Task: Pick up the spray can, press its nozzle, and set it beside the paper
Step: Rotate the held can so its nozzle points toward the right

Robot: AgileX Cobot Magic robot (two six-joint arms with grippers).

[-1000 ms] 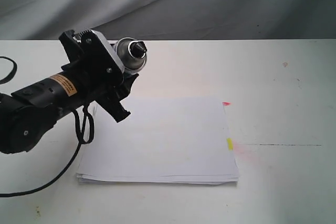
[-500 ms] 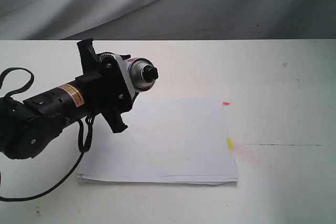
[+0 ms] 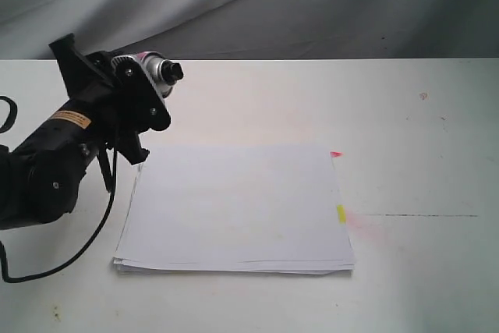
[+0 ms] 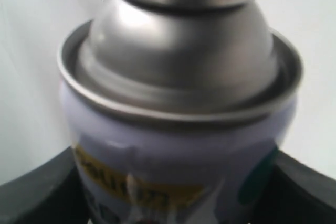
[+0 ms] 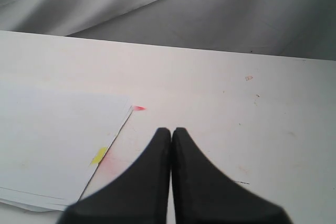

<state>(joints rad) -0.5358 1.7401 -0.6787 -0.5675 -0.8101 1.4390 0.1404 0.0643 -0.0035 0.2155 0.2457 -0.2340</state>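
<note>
Tabletop, plain white and broad (image 3: 421, 161), carries the thin stack of white rectangular paper sheets (image 3: 242, 208) at its middle. By the stack's far left corner, the black left gripper (image 3: 148, 83) is clamped on the small white cylindrical spray can (image 3: 156, 69). It is held in the air, tipped so its silver dome and tiny black plastic nozzle (image 3: 173, 72) face right. The black right gripper (image 5: 171, 132) has its jaws pressed together above bare table, near the paper's small pink tab (image 5: 138, 108) and yellow tab (image 5: 98, 155).

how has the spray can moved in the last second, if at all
Yes: the spray can, in the left hand, moved left, farther from the paper.
</note>
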